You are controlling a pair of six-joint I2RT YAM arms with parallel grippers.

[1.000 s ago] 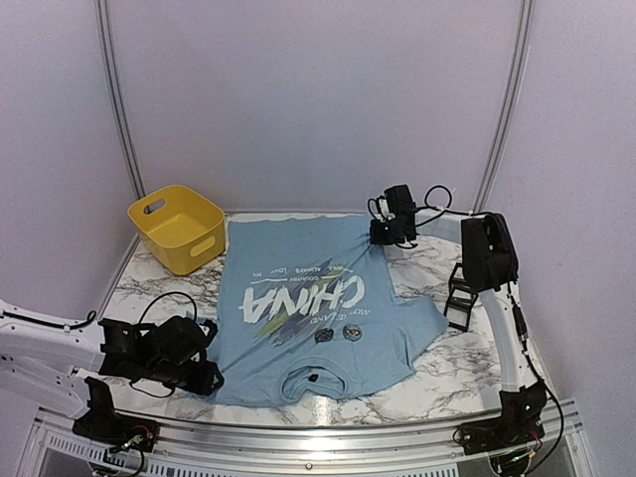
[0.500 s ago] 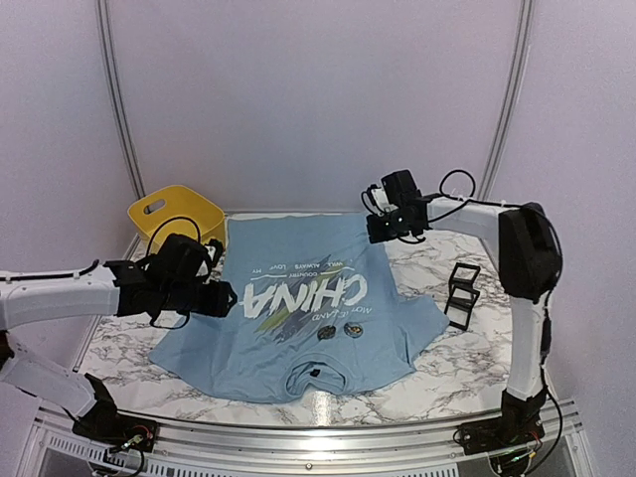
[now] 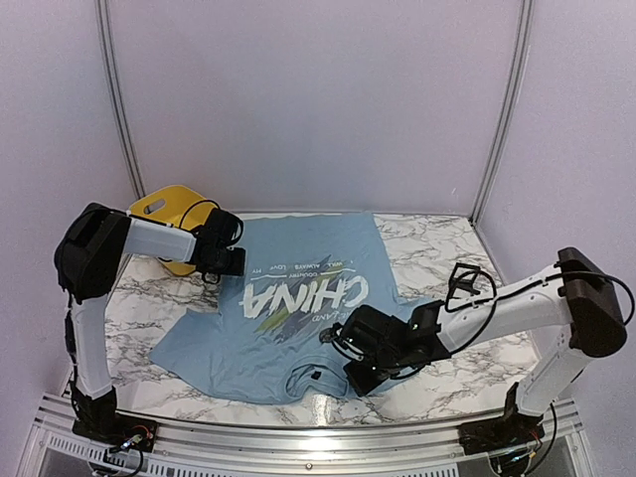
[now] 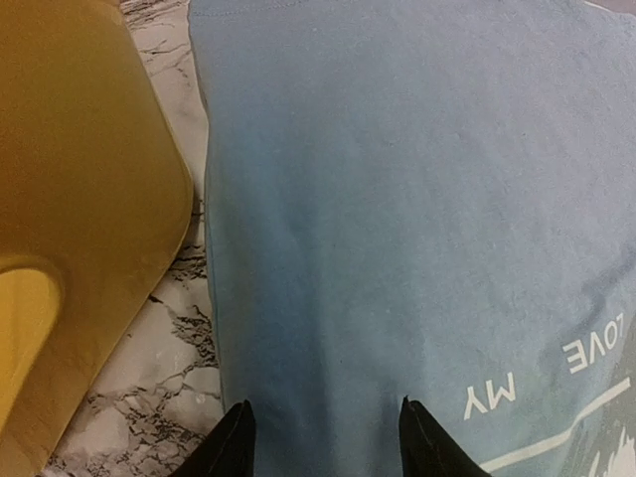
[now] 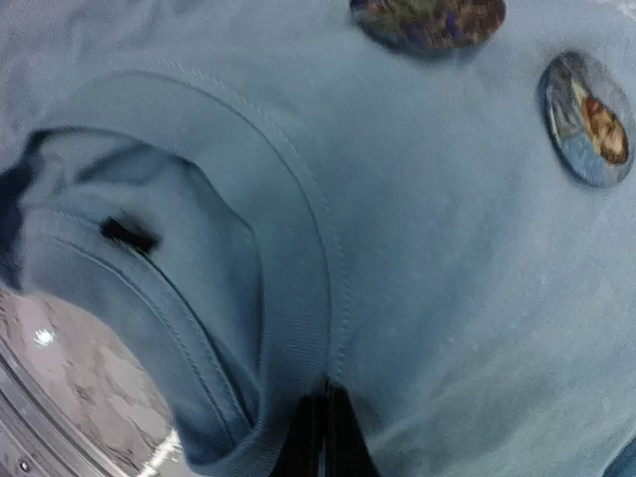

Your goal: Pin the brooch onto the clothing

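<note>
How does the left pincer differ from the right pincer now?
The left pincer is open; the right pincer is shut. The left pincer is over the T-shirt edge beside the yellow basket; the right pincer is at the collar. Both point down at the T-shirt.

The T-shirt (image 3: 308, 243) lies flat on the table (image 3: 437, 243), its collar (image 5: 298, 288) toward the near edge. A bin (image 3: 159, 204) stands at the far left, just beside the shirt's side. Two brooches (image 5: 588, 119) lie side by side on the chest, behind the collar.

1 tee (image 3: 298, 243), 2 brooches (image 5: 427, 20) (image 5: 588, 119), 1 bin (image 3: 169, 196)
</note>
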